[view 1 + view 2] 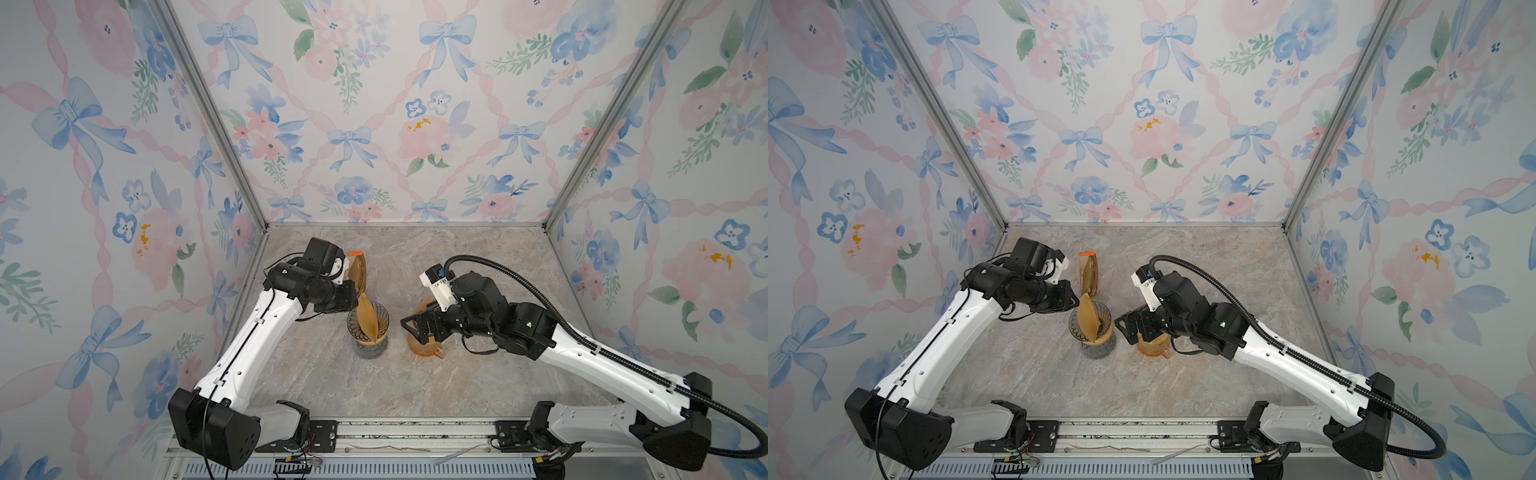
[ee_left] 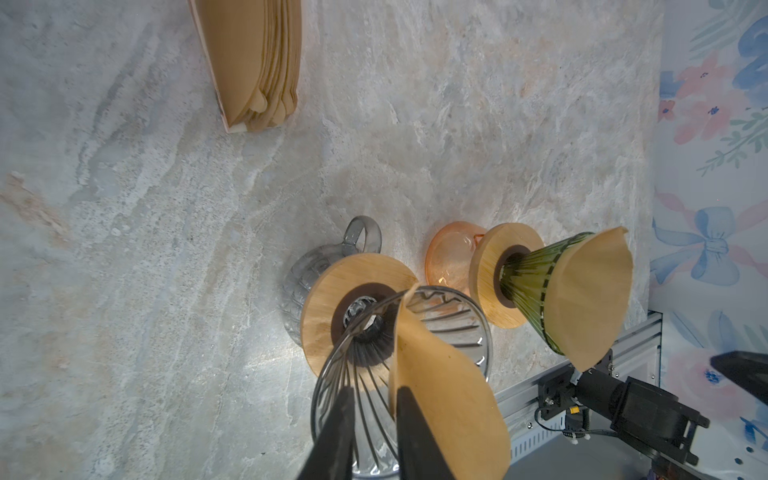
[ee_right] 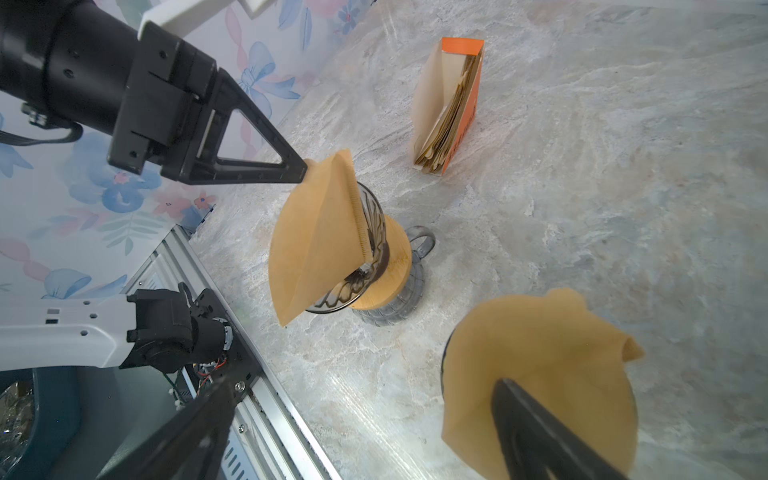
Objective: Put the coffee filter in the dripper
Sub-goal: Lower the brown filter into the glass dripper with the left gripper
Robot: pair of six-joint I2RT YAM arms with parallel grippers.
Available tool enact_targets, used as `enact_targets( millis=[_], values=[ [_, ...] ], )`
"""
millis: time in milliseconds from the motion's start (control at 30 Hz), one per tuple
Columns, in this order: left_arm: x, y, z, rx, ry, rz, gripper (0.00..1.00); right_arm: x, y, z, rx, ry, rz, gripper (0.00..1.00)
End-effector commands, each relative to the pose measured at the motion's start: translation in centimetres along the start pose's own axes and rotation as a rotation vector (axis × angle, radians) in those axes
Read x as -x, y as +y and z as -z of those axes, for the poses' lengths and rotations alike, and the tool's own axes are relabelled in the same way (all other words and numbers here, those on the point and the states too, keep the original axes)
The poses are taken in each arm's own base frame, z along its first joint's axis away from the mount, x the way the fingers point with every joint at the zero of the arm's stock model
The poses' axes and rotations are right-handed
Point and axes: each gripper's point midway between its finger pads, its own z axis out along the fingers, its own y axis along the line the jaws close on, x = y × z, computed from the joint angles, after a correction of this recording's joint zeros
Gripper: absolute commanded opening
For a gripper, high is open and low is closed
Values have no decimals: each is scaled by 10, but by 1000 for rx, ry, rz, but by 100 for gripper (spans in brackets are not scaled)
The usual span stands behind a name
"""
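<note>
A brown paper coffee filter (image 1: 368, 318) (image 1: 1090, 318) (image 2: 440, 390) (image 3: 316, 232) stands nearly flat in the clear glass dripper (image 1: 383, 319) (image 1: 1106, 318) (image 2: 453, 320) (image 3: 374, 212). Its point is down inside and much of it sticks out above the rim. The dripper rests by a wooden collar (image 2: 332, 299) on a grey glass server (image 2: 299, 278). My left gripper (image 1: 354, 296) (image 1: 1073, 297) (image 2: 372, 390) is slightly open over the dripper's rim. Only glass shows between its fingers, and the filter leans on the outside of one finger (image 2: 409, 415). My right gripper (image 1: 415, 332) (image 1: 1127, 332) (image 3: 368, 384) is wide open and holds nothing.
A second, green dripper (image 2: 528, 286) with its own filter (image 2: 590, 299) (image 3: 540, 374) sits on an orange server (image 1: 424, 349) (image 1: 1152, 349) (image 2: 449, 257) under my right gripper. An orange box of spare filters (image 1: 358, 270) (image 1: 1089, 274) (image 2: 257, 62) (image 3: 453, 108) stands behind the clear dripper.
</note>
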Motion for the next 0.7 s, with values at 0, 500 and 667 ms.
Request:
enact_targets(
  millis=[0,500,667],
  values=[
    [6,-16,31,-34,-83,-94,22,11,11,2,16,-26,18,97],
    [-23,-47,-4,25,44,-253,11,6,2,14,-28,-43,22,97],
    [-23,-42,-6,73,46,-257,8,3,-2,16,-40,-46,16,97]
  ],
)
